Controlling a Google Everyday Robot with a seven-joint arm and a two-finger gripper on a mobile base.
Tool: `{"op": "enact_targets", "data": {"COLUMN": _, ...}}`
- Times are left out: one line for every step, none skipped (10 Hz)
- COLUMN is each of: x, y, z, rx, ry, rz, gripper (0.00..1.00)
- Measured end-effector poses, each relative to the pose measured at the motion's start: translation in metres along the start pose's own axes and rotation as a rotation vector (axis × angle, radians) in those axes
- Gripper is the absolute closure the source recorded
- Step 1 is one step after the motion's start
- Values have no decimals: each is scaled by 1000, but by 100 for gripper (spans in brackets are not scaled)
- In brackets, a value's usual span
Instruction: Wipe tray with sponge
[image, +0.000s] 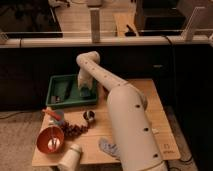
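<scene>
A green tray (59, 101) sits at the back left of the wooden table. A dark sponge (62, 89) lies inside it on the left side. My white arm reaches over the table from the lower right, and the gripper (85, 91) hangs down into the right part of the tray, to the right of the sponge. The wrist hides what is under the gripper.
An orange bowl (50, 139) with a utensil stands at the front left. A bunch of dark grapes (75, 130), a small metal cup (89, 116), a white cup on its side (70, 158), a grey cloth (109, 147) and a colourful toy (54, 115) lie on the table (155, 100).
</scene>
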Motion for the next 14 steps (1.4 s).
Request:
{"op": "enact_targets", "data": {"x": 3, "y": -4, "z": 1, "rx": 1, "ry": 3, "rz": -6, "gripper": 99}}
{"op": "enact_targets", "data": {"x": 7, "y": -11, "z": 2, "rx": 6, "ry": 13, "rz": -17, "gripper": 99}}
{"op": "enact_targets", "data": {"x": 10, "y": -15, "z": 4, "rx": 10, "ry": 26, "rz": -26, "gripper": 99}}
{"op": "enact_targets", "data": {"x": 12, "y": -20, "z": 6, "rx": 13, "ry": 35, "rz": -36, "gripper": 99}}
{"op": "enact_targets", "data": {"x": 13, "y": -31, "z": 10, "rx": 17, "ry": 41, "rz": -51, "gripper": 99}}
{"op": "enact_targets", "data": {"x": 12, "y": -42, "z": 14, "rx": 24, "ry": 46, "rz": -68, "gripper": 99}}
{"op": "enact_targets", "data": {"x": 12, "y": -47, "z": 16, "rx": 22, "ry": 52, "rz": -82, "gripper": 99}}
{"op": "enact_targets", "data": {"x": 11, "y": -50, "z": 18, "rx": 23, "ry": 53, "rz": -91, "gripper": 99}}
{"op": "enact_targets", "data": {"x": 10, "y": -57, "z": 20, "rx": 27, "ry": 54, "rz": -105, "gripper": 99}}
{"op": "enact_targets", "data": {"x": 5, "y": -67, "z": 21, "rx": 35, "ry": 57, "rz": -127, "gripper": 99}}
{"op": "enact_targets", "data": {"x": 2, "y": -72, "z": 21, "rx": 37, "ry": 59, "rz": -141, "gripper": 99}}
{"op": "enact_targets", "data": {"x": -2, "y": -76, "z": 20, "rx": 38, "ry": 60, "rz": -153, "gripper": 99}}
{"op": "enact_targets", "data": {"x": -10, "y": -87, "z": 22, "rx": 37, "ry": 58, "rz": -178, "gripper": 99}}
{"op": "enact_targets", "data": {"x": -15, "y": -93, "z": 24, "rx": 36, "ry": 55, "rz": -193, "gripper": 99}}
